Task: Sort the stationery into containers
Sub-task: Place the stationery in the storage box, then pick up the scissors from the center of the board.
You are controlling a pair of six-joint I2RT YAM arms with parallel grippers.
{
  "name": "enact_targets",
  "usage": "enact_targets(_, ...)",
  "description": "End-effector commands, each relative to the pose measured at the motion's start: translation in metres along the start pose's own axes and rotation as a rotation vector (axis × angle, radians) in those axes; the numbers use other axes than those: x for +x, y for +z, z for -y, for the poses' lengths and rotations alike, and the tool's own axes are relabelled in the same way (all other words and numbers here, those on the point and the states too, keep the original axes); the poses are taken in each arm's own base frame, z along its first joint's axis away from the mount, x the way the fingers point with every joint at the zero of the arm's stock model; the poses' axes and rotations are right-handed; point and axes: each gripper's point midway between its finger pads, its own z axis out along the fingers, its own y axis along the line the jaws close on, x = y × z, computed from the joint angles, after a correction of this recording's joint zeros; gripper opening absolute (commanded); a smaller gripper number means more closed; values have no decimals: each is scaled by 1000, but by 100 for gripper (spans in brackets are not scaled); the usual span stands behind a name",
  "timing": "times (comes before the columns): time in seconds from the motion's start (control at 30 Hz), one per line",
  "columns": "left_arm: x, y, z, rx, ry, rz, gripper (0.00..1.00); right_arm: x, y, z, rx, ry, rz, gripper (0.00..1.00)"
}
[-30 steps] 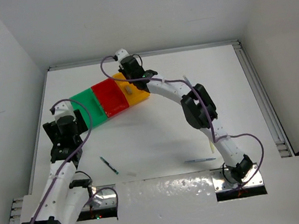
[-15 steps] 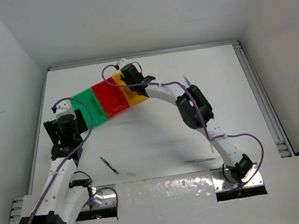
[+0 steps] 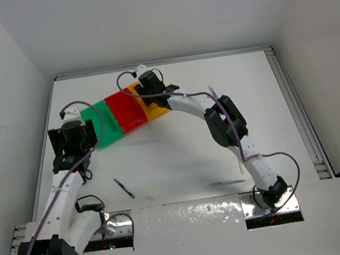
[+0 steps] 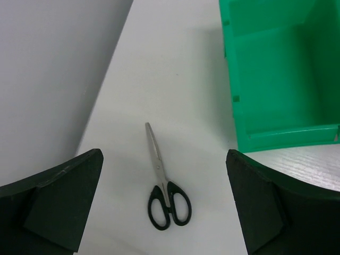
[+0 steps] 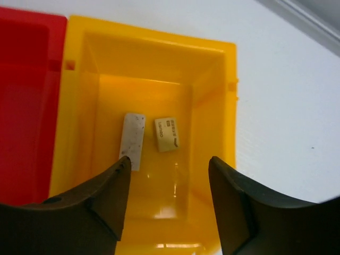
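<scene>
Left hand (image 4: 163, 159) moved forward, over scissors (image 4: 159, 178) (blades point away); open wide, empty.

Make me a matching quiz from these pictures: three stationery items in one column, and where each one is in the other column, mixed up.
1. scissors
2. tan eraser
3. dark pen

A. in the yellow bin
B. by the table's near edge
C. on the table beside the green bin

Pairs: 1-C, 2-A, 3-B.
</scene>
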Motion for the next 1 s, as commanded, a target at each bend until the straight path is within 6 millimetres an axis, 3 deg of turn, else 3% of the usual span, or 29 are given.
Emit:
enact_targets(0.0,-12,-7,-8,27,160,-97,100,-80,-57,20,-2,78,154,60)
enact_targets(0.03,-22,-10,-10,28,175,-110,100,-95,-75,26,-2,98,183,61)
enact_targets(0.07,-2,-12,-12,36,246,-229,100,-99,-82,26,-10,122,192,61)
enact_targets(0.1,-8,-15,-15,32,264,-253,100,-95,-86,27,-20,127,184,61)
enact_targets(0.17,13,-21,-24,31,324,-401,100,-110,-107,26,-54,170,210,63)
enact_targets(0.2,11,-24,-30,48,309,-433,100,-115,-113,28,-62,189,217,63)
enact_targets(0.23,25,-32,-25,114,314,-515,100,-123,-124,28,-80,227,224,63)
enact_targets(0.33,35,-33,-30,164,323,-565,100,-134,-147,33,-109,304,238,63)
enact_targets(0.4,48,-28,-34,189,290,-631,100,-127,-154,28,-127,310,224,63)
enact_targets(0.43,52,-25,-36,190,276,-649,99,-131,-167,31,-134,311,239,63)
enact_targets(0.47,60,-23,-40,189,250,-677,97,-116,-166,27,-138,302,210,63)
enact_targets(0.53,70,-14,-40,197,220,-708,82,-118,-186,29,-146,314,232,63)
enact_targets(0.57,78,-12,-44,195,197,-733,68,-98,-185,26,-145,311,195,63)
enact_targets(0.67,95,1,-52,216,130,-795,45,-85,-202,30,-152,332,192,61)
enact_targets(0.7,104,4,-47,256,107,-833,41,-82,-205,30,-154,326,185,60)
enact_targets(0.83,118,9,-44,375,30,-878,39,-72,-215,34,-148,296,151,58)
enact_targets(0.97,139,12,-47,388,20,-916,46,-68,-221,41,-115,284,126,57)
